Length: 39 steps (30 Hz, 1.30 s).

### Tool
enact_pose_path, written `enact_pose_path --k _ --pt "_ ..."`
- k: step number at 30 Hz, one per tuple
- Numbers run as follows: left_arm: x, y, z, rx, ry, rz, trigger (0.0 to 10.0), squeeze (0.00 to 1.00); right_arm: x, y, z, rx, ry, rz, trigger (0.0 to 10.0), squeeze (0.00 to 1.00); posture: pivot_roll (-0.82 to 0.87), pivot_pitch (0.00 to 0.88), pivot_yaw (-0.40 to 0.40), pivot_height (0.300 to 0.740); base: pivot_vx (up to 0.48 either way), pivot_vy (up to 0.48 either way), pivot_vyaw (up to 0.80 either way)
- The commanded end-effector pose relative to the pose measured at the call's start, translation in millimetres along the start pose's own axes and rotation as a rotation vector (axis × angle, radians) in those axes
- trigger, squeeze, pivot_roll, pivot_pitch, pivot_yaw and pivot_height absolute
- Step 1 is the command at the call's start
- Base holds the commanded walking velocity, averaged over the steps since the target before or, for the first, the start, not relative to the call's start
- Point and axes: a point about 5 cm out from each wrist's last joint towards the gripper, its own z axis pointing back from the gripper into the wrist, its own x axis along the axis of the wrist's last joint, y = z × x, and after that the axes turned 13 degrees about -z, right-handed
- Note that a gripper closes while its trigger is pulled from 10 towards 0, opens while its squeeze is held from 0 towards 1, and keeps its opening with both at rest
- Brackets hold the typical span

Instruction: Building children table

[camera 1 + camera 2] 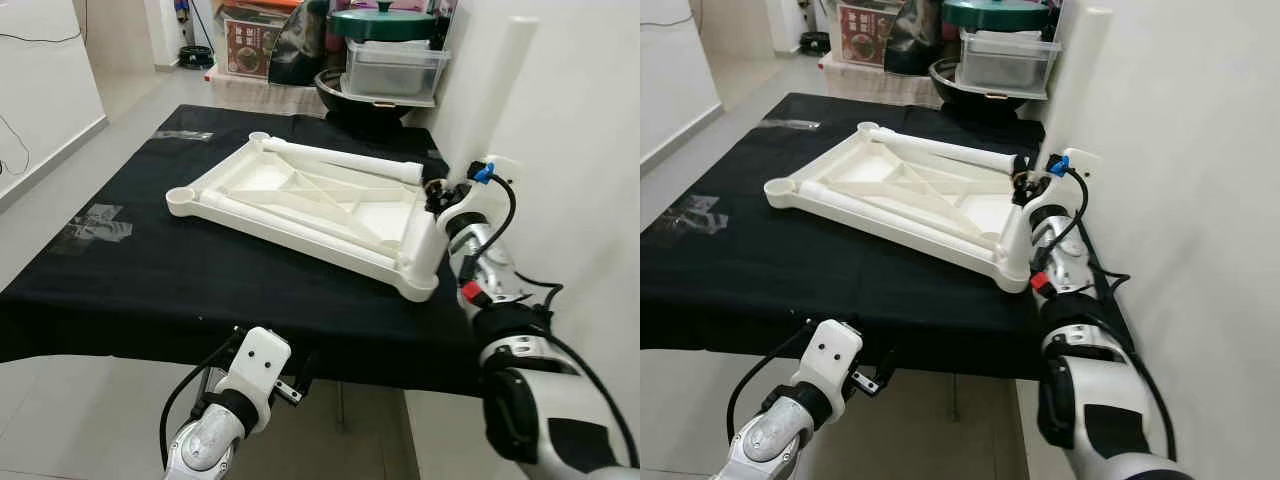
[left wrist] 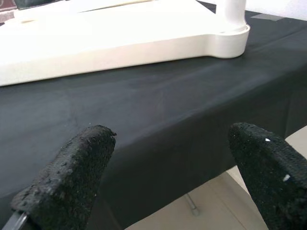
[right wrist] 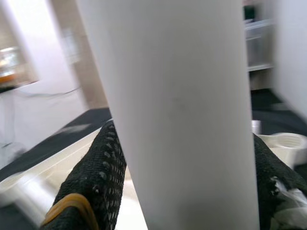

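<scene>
Right gripper (image 1: pixel 436 196) clamped around white table leg (image 3: pixel 182 115), standing upright in near-right corner socket of upturned tabletop (image 1: pixel 300 195) on black cloth (image 1: pixel 150 270). Left gripper (image 2: pixel 163 167) spread, below table edge. Risk: leg tilting, jamming crooked in socket.

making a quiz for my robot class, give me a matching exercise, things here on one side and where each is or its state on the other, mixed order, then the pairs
1. table top
2. standing leg
3. left gripper
4. green lid

A. open, at the near edge of the black cloth
B. on a clear box behind the table
C. lying upside down on the black cloth
D. upright in a corner socket, right gripper shut on it

Pairs: 1-C, 2-D, 3-A, 4-B
</scene>
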Motion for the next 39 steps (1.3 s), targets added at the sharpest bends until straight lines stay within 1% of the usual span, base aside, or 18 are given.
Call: enact_pose_path --k 1,4,5,8,9,12,16,17,21,22,23,26,29,31,34,36,37,39 --pt "-1 -2.9 1.1 -0.013 0.013 0.004 10.0 0.0 -4 11.8 -2.2 0.144 0.068 -0.03 10.0 0.0 0.13 0.0 -0.124 0.74 0.0 0.0 0.0" --pt "-1 -3.1 1.0 -0.013 0.012 0.004 10.0 0.0 -10 17.5 3.6 0.323 0.149 -0.044 10.0 0.0 0.13 0.0 -0.124 0.74 0.0 0.0 0.0" --pt "-1 -3.1 1.0 -0.013 0.012 0.004 10.0 0.0 -10 17.5 3.6 0.323 0.149 -0.044 10.0 0.0 0.13 0.0 -0.124 0.74 0.0 0.0 0.0" --pt "-1 -3.0 1.2 -0.011 0.011 0.004 10.0 0.0 -30 34.5 30.6 0.76 0.384 -0.062 10.0 0.0 0.13 0.0 -0.126 0.74 0.0 0.0 0.0" --pt "-1 -3.0 1.2 -0.011 0.011 0.004 10.0 0.0 -30 34.5 30.6 0.76 0.384 -0.062 10.0 0.0 0.13 0.0 -0.126 0.74 0.0 0.0 0.0" --pt "-1 -3.1 1.5 -0.012 0.013 0.005 10.0 0.0 -38 55.0 40.0 0.942 0.456 -0.101 10.0 0.0 0.13 0.0 -0.125 0.74 0.0 0.0 0.0" --pt "-2 -2.8 1.5 -0.013 0.013 0.004 10.0 0.0 -44 66.8 38.0 0.985 0.472 -0.102 10.0 0.0 0.13 0.001 -0.121 0.74 0.0 0.0 0.0" --pt "-2 -2.6 1.3 -0.013 0.013 0.004 10.0 0.0 -48 71.5 34.2 0.972 0.463 -0.077 1.6 0.0 0.13 0.0 -0.121 0.74 0.0 0.0 0.0" --pt "-2 -2.5 1.1 -0.014 0.014 0.003 10.0 0.0 -50 74.3 31.8 0.966 0.459 -0.061 1.6 0.0 0.13 0.0 -0.122 0.74 0.0 0.0 0.0" --pt "-2 -2.6 1.0 -0.014 0.014 0.003 10.0 0.0 -52 76.1 28.1 0.937 0.436 -0.039 0.0 0.0 0.14 0.001 -0.123 0.74 0.0 0.0 0.0" --pt "-2 -2.6 1.0 -0.014 0.014 0.003 10.0 0.0 -52 76.1 28.1 0.937 0.436 -0.039 0.0 0.0 0.14 0.001 -0.123 0.74 0.0 0.0 0.0" --pt "-2 -3.3 1.1 -0.013 0.014 0.004 10.0 0.0 -50 68.6 19.1 0.755 0.385 0.008 0.0 0.0 0.13 0.0 -0.125 0.74 0.0 0.0 0.0" --pt "-2 -3.5 1.1 -0.013 0.014 0.004 10.0 0.0 -49 66.3 19.0 0.727 0.372 0.021 0.0 0.0 0.13 0.0 -0.125 0.74 0.0 0.0 0.0" --pt "-2 -3.6 1.0 -0.014 0.014 0.006 10.0 0.0 -46 55.3 12.6 0.568 0.335 0.044 0.0 0.0 0.13 0.0 -0.125 0.74 0.0 0.0 0.0" --pt "-2 -3.7 0.9 -0.014 0.014 0.006 10.0 0.0 -43 50.0 9.9 0.493 0.313 0.052 0.0 0.0 0.13 0.0 -0.125 0.74 0.0 0.0 0.0" --pt "-3 -3.6 0.7 -0.014 0.014 0.007 10.0 0.0 -30 20.3 1.9 0.111 0.194 0.123 0.0 0.0 0.12 0.0 -0.123 0.74 0.0 0.0 0.0" --pt "-3 -3.6 0.7 -0.014 0.014 0.007 10.0 0.0 -30 20.3 1.9 0.111 0.194 0.123 0.0 0.0 0.12 0.0 -0.123 0.74 0.0 0.0 0.0" --pt "-3 -3.6 0.3 -0.017 0.014 0.007 10.0 0.0 -15 -12.3 5.9 -0.292 0.086 0.201 0.0 0.0 0.12 0.0 -0.119 0.74 0.0 0.0 0.0"
